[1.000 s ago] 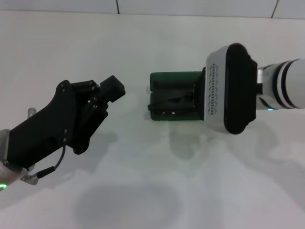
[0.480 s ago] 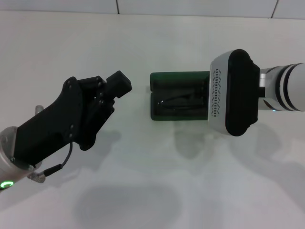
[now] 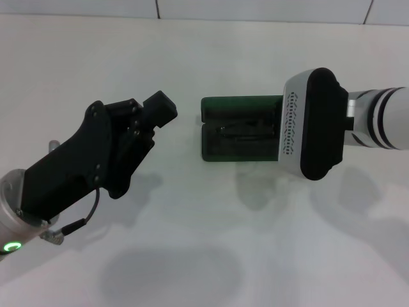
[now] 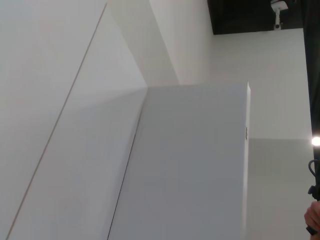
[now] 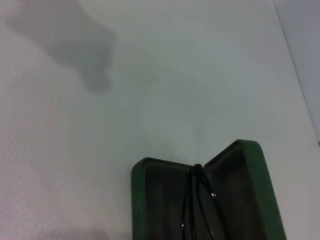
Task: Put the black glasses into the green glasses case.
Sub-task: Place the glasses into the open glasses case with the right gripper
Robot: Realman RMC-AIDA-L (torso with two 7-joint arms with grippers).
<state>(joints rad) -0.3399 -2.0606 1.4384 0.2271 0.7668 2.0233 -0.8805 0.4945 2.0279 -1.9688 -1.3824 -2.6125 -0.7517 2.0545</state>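
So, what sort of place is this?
Probably a robot test bench: a bare white table against a tiled white wall, holding only a dark green hinged glasses case with thin black-framed glasses inside.

Open case at mid-bench, a hand on either side.
The dark green rectangular hard glasses case (image 3: 239, 131) lies open on the white bench (image 3: 204, 57), the thin black-framed glasses (image 5: 200, 205) folded inside; the left hand (image 3: 160, 110) is left of it, the right hand at its right end.

Left end effector (image 3: 165, 109) raised, angled inward; right arm reaching in from right side, wrist angled down.
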